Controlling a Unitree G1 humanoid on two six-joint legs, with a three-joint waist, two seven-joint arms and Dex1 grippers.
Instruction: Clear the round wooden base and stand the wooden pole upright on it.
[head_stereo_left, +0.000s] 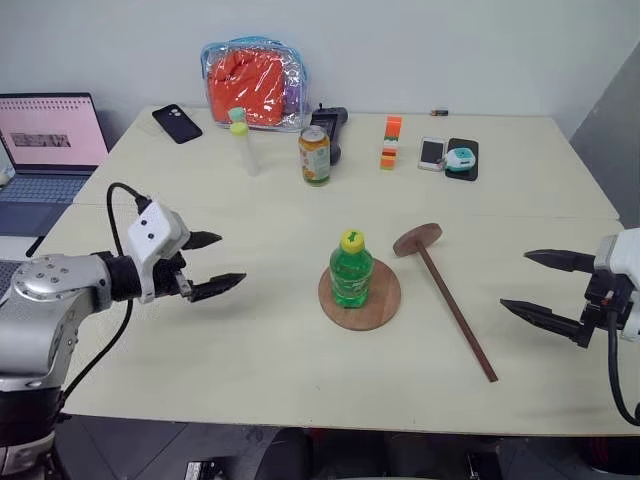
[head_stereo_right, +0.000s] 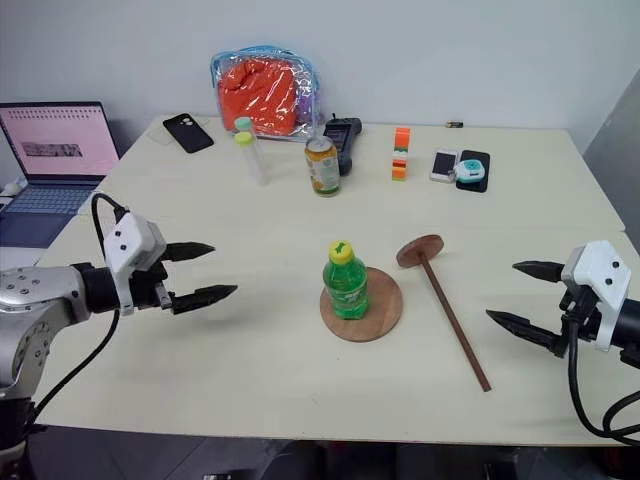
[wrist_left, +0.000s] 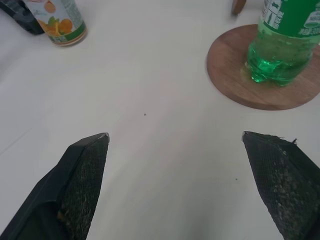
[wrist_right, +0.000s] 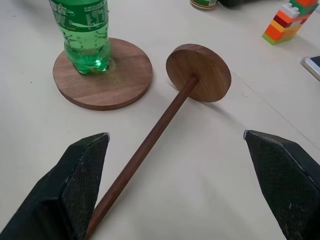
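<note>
The round wooden base (head_stereo_left: 378, 302) lies flat at the middle of the table, and a green soda bottle (head_stereo_left: 351, 270) with a yellow cap stands upright on it. Just right of it the wooden pole (head_stereo_left: 455, 312) lies on the table, its disc end (head_stereo_left: 417, 240) towards the back and tilted. My left gripper (head_stereo_left: 232, 259) hovers open to the left of the base, pointing at it, with nothing between its fingers. My right gripper (head_stereo_left: 515, 280) hovers open to the right of the pole, also empty. In the right wrist view the pole (wrist_right: 150, 140) runs from beside the left finger up to its disc, right of the base (wrist_right: 125, 80).
At the back stand an orange drink can (head_stereo_left: 314, 155), a clear tube (head_stereo_left: 243, 145), a black device (head_stereo_left: 330, 125), a coloured block stack (head_stereo_left: 391, 142), phones (head_stereo_left: 177, 123) and a bag of orange stuff (head_stereo_left: 253, 83). A laptop (head_stereo_left: 45, 150) sits at far left.
</note>
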